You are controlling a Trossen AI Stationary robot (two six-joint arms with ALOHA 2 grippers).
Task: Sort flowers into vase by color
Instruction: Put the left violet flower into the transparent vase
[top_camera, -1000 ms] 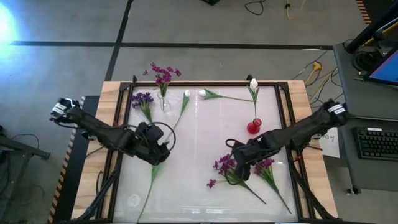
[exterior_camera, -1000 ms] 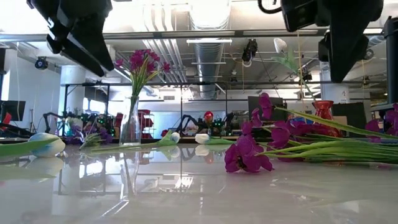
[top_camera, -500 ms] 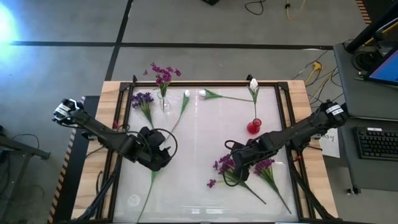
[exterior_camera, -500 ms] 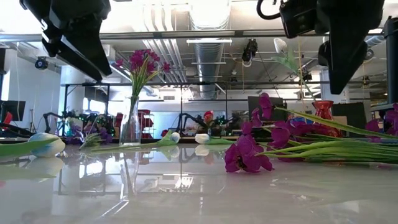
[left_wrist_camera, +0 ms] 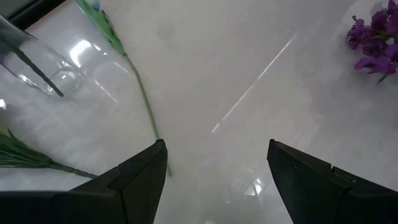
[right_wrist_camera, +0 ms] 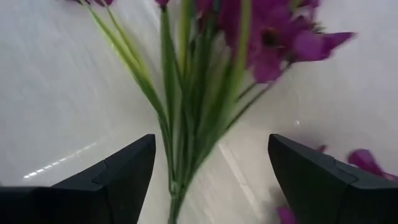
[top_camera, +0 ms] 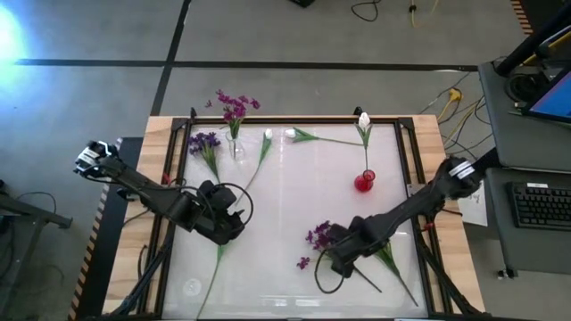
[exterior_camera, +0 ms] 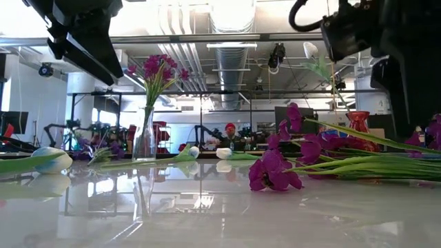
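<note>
While your right gripper [right_wrist_camera: 211,180] hangs with fingers apart over the bushy purple blossom spray [top_camera: 323,239] near the table's [top_camera: 285,214] front right corner, treat it as light and floppy — pinch the bundled green stems [right_wrist_camera: 186,124], not petals; left gripper [left_wrist_camera: 214,174] — also spread, empty.

Pale wooden table border [top_camera: 159,135] frames a glossy white tabletop [top_camera: 285,209]; a black rail frame [top_camera: 294,122] runs along the inside of the wood. White paper sheet [top_camera: 473,203] on the table's right edge. Beside it, a dark side desk carries a black keyboard [top_camera: 542,205] and a blue-lit screen [top_camera: 553,94]. Grey concrete floor, crossed by a dark stripe [top_camera: 241,64]; yellow cable [top_camera: 451,100] near the table's far right corner. Low view: silver ceiling ducts [exterior_camera: 231,48] over a workshop room.
</note>
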